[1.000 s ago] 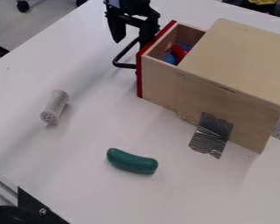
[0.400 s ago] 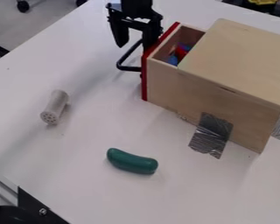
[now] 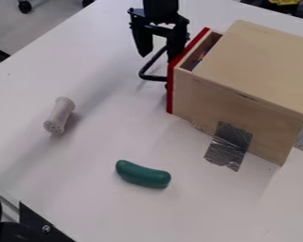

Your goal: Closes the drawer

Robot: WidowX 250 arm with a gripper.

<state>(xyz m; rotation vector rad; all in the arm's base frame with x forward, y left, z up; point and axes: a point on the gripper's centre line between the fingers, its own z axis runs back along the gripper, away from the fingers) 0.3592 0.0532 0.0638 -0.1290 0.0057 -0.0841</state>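
Above the bench [image 3: 84, 184], near its far edge, 1 black tool [image 3: 158, 57], open, with 2 fingers spread apart and 1 of these at the outer side of 1 red drawer front [image 3: 170, 97]. Close to the fingertips, 1 black bar handle [image 3: 155, 78]. Behind the front, 1 wooden drawer [image 3: 183, 97], slightly out of 1 wooden box [image 3: 262, 61], with red and blue bits [image 3: 202, 56] inside, too hidden to count. Low on the box's side and down onto the bench, 1 silver tape strip [image 3: 228, 146]. Left of the box, 1 pale shaker [image 3: 60, 113] with a perforated end, lying down. Nearer, 1 green toy cucumber [image 3: 142, 174]
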